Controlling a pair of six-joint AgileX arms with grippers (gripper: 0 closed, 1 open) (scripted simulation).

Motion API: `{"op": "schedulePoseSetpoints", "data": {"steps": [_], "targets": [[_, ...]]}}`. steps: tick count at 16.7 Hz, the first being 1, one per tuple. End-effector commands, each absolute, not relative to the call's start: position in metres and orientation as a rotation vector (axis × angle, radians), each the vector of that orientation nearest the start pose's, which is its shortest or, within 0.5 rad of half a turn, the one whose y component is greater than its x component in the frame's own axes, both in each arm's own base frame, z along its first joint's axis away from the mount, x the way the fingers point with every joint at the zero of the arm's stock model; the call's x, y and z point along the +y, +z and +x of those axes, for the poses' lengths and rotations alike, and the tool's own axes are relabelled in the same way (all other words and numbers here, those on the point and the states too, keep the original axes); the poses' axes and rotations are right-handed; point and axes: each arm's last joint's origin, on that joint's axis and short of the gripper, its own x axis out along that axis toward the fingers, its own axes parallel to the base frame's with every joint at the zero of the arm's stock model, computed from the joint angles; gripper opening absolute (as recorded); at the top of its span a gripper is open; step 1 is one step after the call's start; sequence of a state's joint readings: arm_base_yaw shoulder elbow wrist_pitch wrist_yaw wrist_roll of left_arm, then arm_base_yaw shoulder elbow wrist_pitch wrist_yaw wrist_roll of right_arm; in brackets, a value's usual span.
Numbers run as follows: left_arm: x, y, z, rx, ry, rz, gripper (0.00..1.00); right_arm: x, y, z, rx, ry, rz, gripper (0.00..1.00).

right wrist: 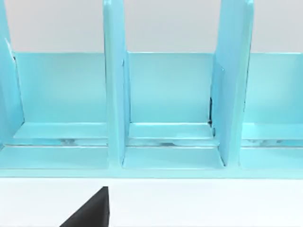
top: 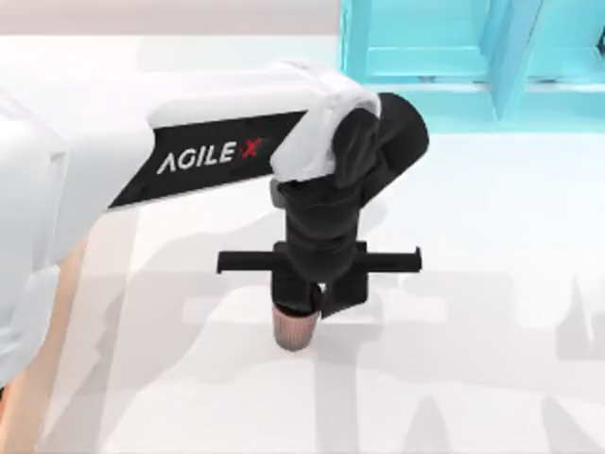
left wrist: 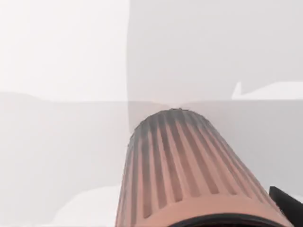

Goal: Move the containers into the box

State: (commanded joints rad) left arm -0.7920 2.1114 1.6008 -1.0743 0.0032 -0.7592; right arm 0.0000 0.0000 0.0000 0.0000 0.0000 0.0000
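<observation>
One of the containers, a reddish-brown ribbed cup (top: 294, 328), is near the middle of the white table in the top view. My left gripper (top: 310, 305) reaches down from above and is shut on the cup's upper end. In the left wrist view the cup (left wrist: 184, 170) is very close, its ribbed wall running away from the camera. One dark finger (left wrist: 287, 206) lies beside its rim. A light-brown strip of the box (top: 62, 301) shows at the table's left, mostly hidden under my left arm. My right gripper (right wrist: 90, 213) is parked facing the shelf unit.
A turquoise shelf unit (top: 454, 57) with upright dividers (right wrist: 113, 85) stands along the back right of the table. The white tabletop (top: 492, 284) stretches to the right of the cup.
</observation>
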Motion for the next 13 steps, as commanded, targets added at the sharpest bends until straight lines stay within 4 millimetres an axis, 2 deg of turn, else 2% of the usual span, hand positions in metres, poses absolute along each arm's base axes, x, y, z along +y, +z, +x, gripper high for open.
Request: {"op": "schedulePoseSetpoints", "data": {"steps": [2, 4, 6, 8, 13], "targets": [[-0.262, 0.187, 0.290, 1.573, -0.016, 0.017, 0.00, -0.001, 0.160, 0.106, 0.000, 0.000, 0.000, 1.00], [-0.236, 0.220, 0.286, 1.565, -0.020, 0.010, 0.00, -0.001, 0.160, 0.106, 0.000, 0.000, 0.000, 1.00], [-0.211, 0.242, 0.286, 1.564, -0.019, 0.007, 0.00, -0.001, 0.160, 0.106, 0.000, 0.000, 0.000, 1.00], [-0.200, 0.248, 0.284, 1.571, -0.017, 0.015, 0.00, -0.001, 0.160, 0.106, 0.000, 0.000, 0.000, 1.00], [-0.198, 0.249, 0.286, 1.569, -0.022, 0.019, 0.00, -0.001, 0.160, 0.106, 0.000, 0.000, 0.000, 1.00]]}}
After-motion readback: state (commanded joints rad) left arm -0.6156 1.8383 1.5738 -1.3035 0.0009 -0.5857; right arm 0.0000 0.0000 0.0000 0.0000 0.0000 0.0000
